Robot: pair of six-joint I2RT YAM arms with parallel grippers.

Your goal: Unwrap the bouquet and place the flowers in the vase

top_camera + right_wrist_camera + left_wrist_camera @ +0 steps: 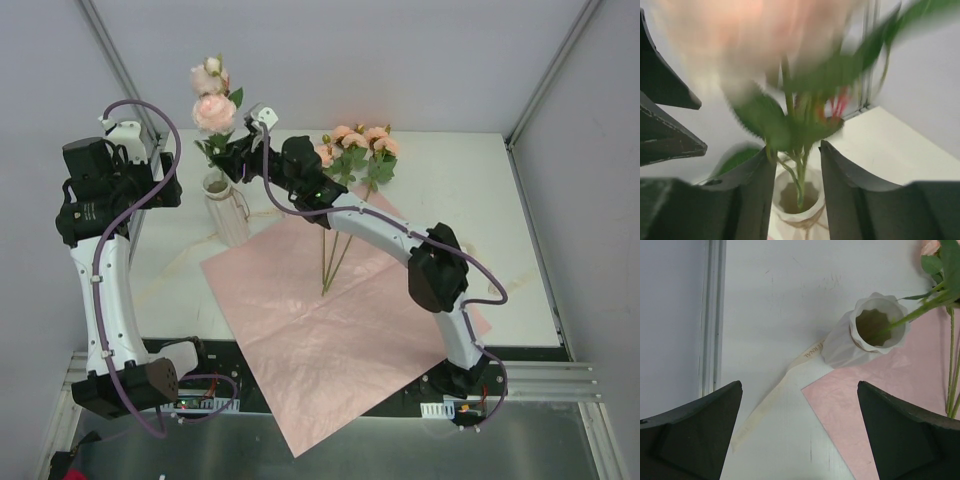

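Right claw (797, 150): parted around rose stem (801, 180), which is seated in vase (228, 215).
Left claw (799, 385): wide open, empty.
Release: to be widened fully, then withdrawn without snagging leaves (760, 117).
Other flowers (358, 145): laid on paper (320, 340).

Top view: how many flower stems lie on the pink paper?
3 stems show, fanning from one spot on the pink paper: one straight up, two leaning right toward the blooms. The right arm crosses them; more may be hidden.

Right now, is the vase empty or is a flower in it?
Not empty: a green stem goes down into the vase.
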